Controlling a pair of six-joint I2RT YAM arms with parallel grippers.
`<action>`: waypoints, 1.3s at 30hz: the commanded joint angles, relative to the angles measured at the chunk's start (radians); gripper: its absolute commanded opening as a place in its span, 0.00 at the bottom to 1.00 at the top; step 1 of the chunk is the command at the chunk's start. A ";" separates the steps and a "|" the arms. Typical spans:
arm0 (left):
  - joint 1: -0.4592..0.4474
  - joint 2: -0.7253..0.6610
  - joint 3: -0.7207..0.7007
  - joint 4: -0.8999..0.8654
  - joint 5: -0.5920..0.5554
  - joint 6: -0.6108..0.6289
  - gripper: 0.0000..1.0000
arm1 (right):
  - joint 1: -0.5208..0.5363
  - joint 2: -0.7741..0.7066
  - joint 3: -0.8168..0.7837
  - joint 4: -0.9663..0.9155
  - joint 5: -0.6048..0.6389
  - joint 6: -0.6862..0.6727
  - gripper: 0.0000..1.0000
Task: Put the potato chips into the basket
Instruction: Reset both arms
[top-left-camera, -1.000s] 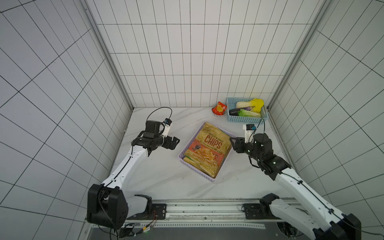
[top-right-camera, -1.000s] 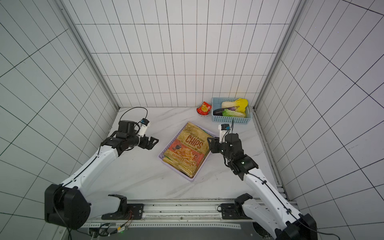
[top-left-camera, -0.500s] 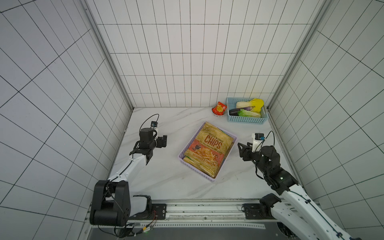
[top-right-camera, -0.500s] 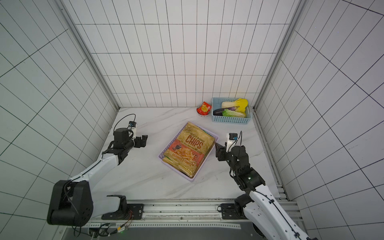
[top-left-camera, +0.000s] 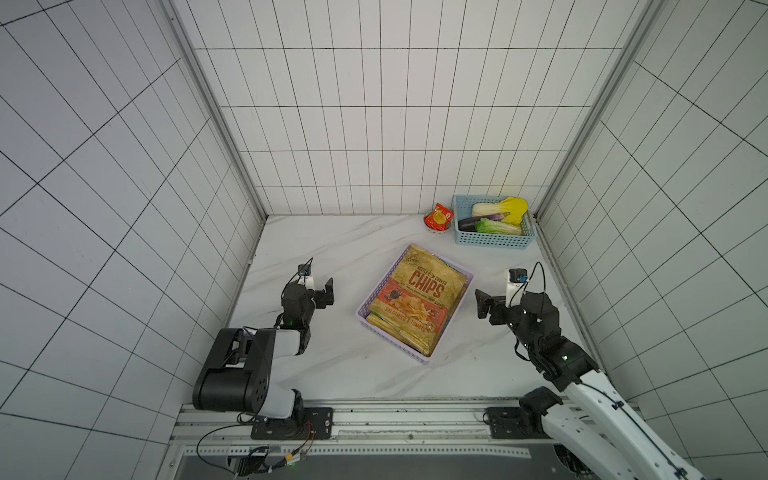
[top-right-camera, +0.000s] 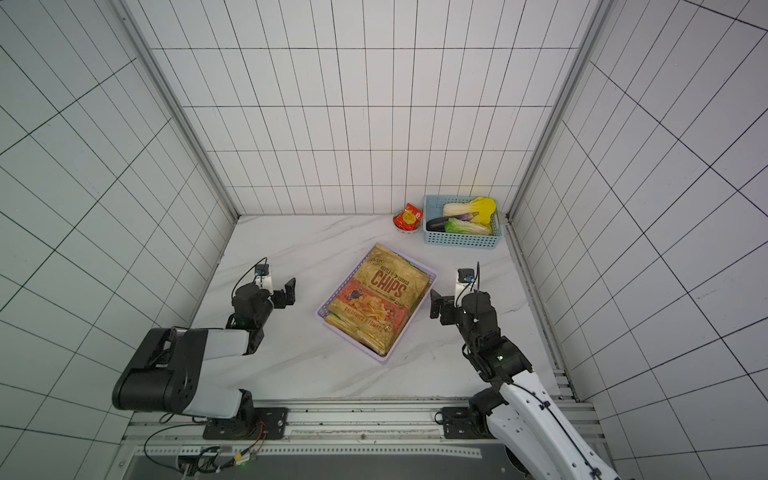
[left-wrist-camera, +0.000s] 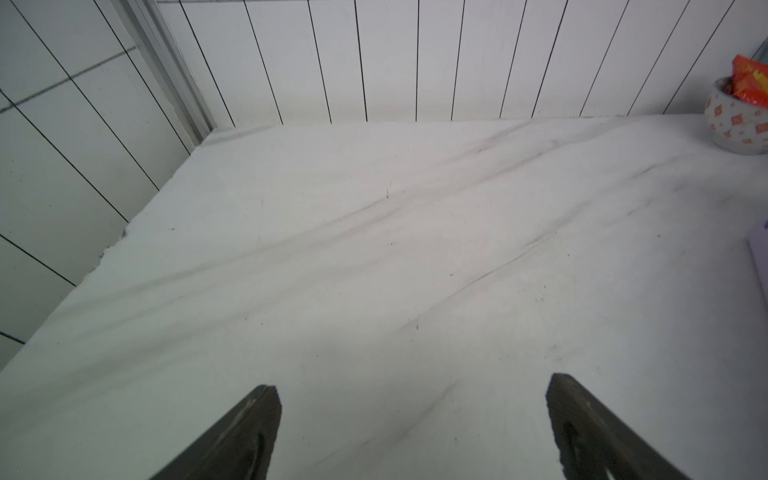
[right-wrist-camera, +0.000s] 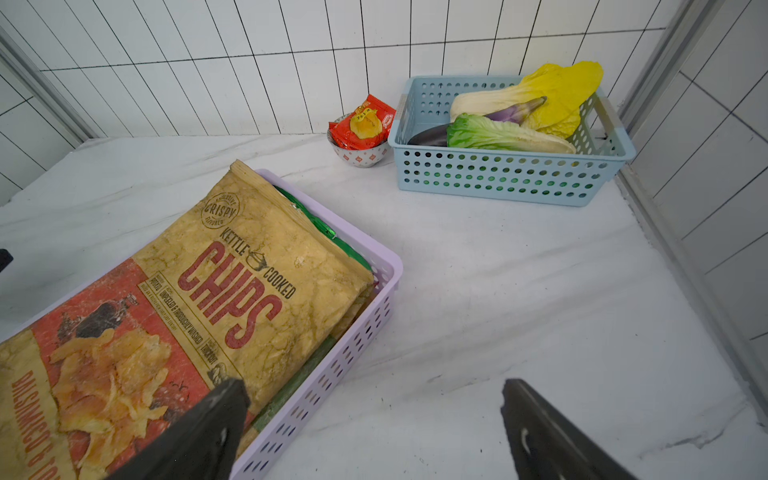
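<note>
Right wrist view gives you the clearest look. The stack of large flat potato chip bags, a tan "CHIPS" bag on top with green ones under it, lies inside the shallow rectangular lilac plastic basket with perforated sides. Your right gripper has its jaws spread wide and nothing between them. In both top views it sits just beside the basket's wall, apart from it. Your left gripper is also spread wide and empty, above bare white marble tabletop, well apart from the basket.

No chip bag shows outside the basket, so the loading looks done and the step in hand is a clean retreat. Lift the right arm up and away from the basket wall before swinging it, so a finger does not catch the perforations or drag the basket.

The top bag's sealed end pokes over the far rim. If you want it seated, press it down lightly with the jaws closed rather than pinching it.

Leave the small red-orange snack packet in its patterned bowl, and leave the light blue perforated basket of vegetables alone.
</note>
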 joint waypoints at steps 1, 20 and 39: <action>0.006 0.065 0.059 0.079 -0.077 -0.040 0.98 | -0.004 -0.038 0.054 0.002 0.007 -0.067 0.99; 0.033 0.086 0.119 -0.008 -0.142 -0.107 0.98 | -0.363 0.179 -0.207 0.508 -0.055 -0.269 0.99; 0.034 0.086 0.119 -0.008 -0.143 -0.106 0.98 | -0.558 0.893 -0.092 0.965 -0.221 -0.150 0.99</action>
